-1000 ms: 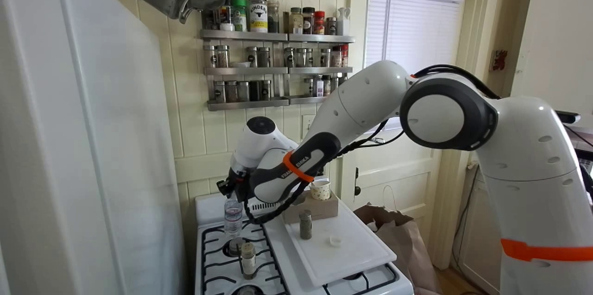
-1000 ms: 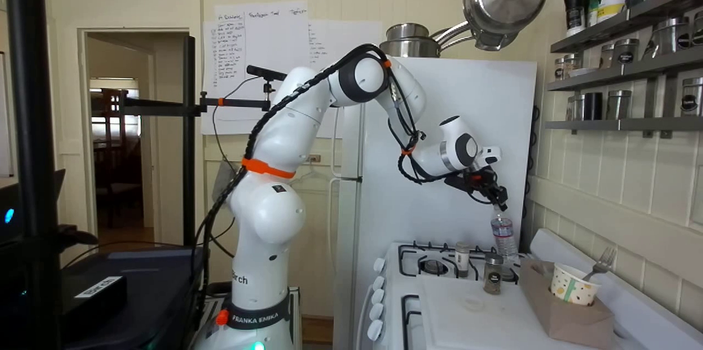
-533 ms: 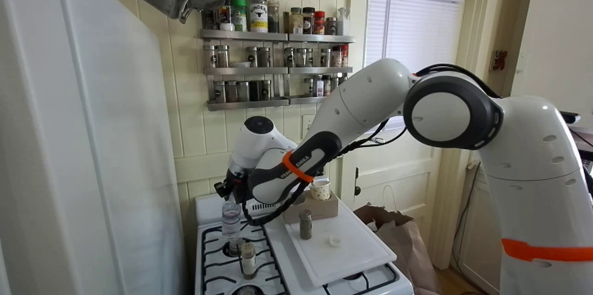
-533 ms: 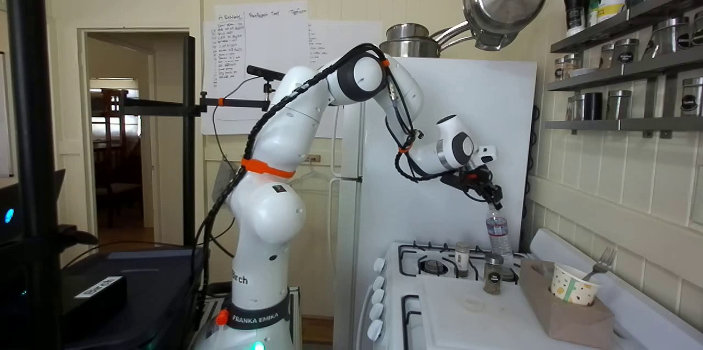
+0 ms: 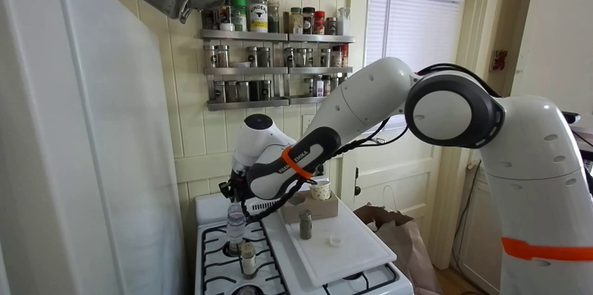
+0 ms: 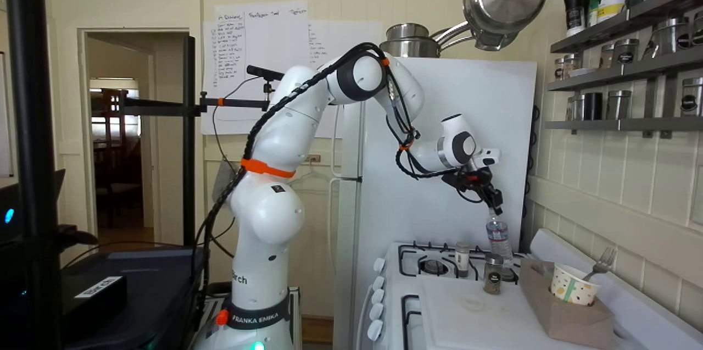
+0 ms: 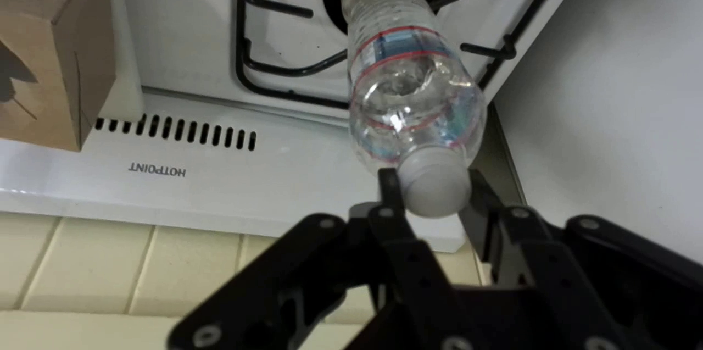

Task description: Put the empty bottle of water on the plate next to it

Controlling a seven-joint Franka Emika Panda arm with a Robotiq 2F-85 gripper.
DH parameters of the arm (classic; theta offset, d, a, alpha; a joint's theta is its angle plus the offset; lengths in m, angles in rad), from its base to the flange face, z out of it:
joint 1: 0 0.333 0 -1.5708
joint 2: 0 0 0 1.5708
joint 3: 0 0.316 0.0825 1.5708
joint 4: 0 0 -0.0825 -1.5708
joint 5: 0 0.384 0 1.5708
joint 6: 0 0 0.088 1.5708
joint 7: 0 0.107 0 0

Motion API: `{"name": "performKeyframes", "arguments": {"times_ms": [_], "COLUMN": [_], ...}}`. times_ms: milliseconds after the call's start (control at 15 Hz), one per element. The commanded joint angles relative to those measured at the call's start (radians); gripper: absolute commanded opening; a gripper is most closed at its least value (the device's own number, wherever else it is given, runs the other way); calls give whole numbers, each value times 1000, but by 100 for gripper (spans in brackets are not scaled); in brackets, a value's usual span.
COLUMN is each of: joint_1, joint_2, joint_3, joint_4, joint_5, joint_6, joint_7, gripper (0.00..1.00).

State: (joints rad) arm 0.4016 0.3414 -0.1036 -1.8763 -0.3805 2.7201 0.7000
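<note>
The empty bottle of water (image 7: 414,92) is see-through plastic with a red and blue label and a pale cap (image 7: 436,188). My gripper (image 7: 434,190) is shut on the cap, one finger on each side. The bottle stands roughly upright over the rear burner in both exterior views (image 5: 235,225) (image 6: 498,234). I cannot tell whether its base touches the burner. The gripper also shows in an exterior view (image 6: 496,208). No round plate shows; a white flat tray (image 5: 347,255) lies on the stove beside the burner.
A short jar with a silver lid (image 5: 248,260) stands on the grates close to the bottle. Another jar (image 6: 493,273) and a small clear cup (image 5: 335,241) stand on the tray. A cardboard box (image 7: 82,53) with a paper cup (image 6: 574,284) is behind. The fridge (image 6: 439,185) is beside the stove.
The gripper and the bottle have moved together a short way toward the stove's front and now sit slightly lower. The gripper stays shut on the cap. The jars and tray have not moved.
</note>
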Motion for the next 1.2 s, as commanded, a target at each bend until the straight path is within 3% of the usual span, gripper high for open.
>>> {"name": "performKeyframes", "arguments": {"times_ms": [0, 333, 400, 467, 867, 1000, 1133], "joint_1": [-50, -98, -101, -104, -97, -89, -116], "joint_2": [6, 58, 72, 82, 82, 46, -25], "joint_3": [55, 82, 78, 76, 59, 57, 102], "joint_4": [39, 119, 141, 156, 179, 160, 115], "joint_5": [109, 215, 225, 234, 222, 213, 261], "joint_6": [-105, -133, -139, -139, -109, -123, -191], "joint_7": [-10, 1, 13, 15, 39, 47, -27], "gripper": [8, 8, 57, 58, 100, 100, 100]}}
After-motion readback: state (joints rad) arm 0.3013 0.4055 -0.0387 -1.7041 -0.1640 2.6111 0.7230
